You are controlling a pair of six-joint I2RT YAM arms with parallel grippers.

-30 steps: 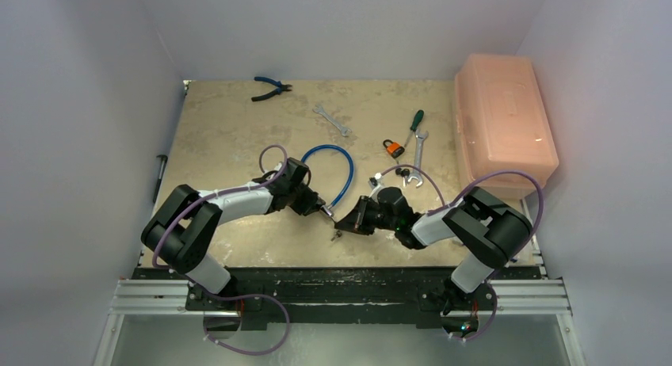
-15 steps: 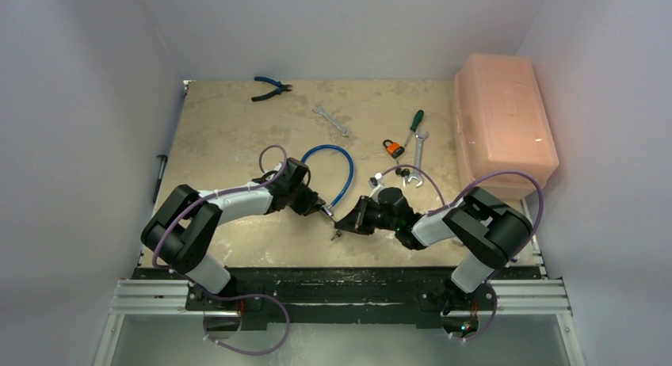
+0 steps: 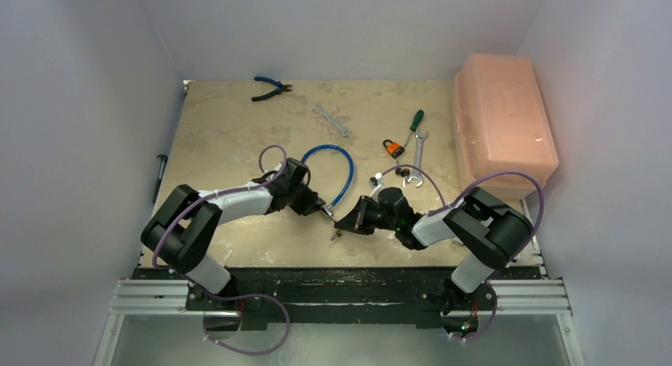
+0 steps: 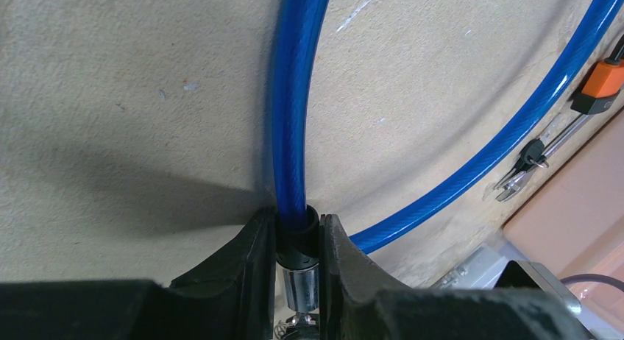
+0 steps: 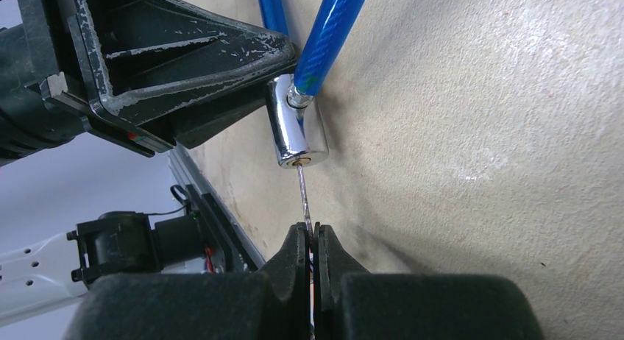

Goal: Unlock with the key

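Key [image 5: 303,196] tip at cable lock [image 5: 294,130], well in from table edge [image 3: 277,260]

Glossy blue cable [image 4: 291,97] on the mottled beige table [image 3: 230,128], chrome lock [image 5: 294,130] gleaming, thin silver key [image 5: 303,196]. Black fingers [image 4: 228,274]. Further back there's an orange padlock [image 3: 391,149], green screwdriver [image 3: 415,120], blue pliers [image 3: 269,87], silver wrench [image 3: 331,120] and pale pink box [image 3: 503,120]. Purple wires [image 3: 273,154] on the arms.

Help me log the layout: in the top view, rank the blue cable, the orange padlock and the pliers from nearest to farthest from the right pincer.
1. The blue cable: directly at the right pincer, whose key meets the cable's lock end.
2. The orange padlock: mid-table, farther back and to the right.
3. The pliers: at the back edge, on the left.
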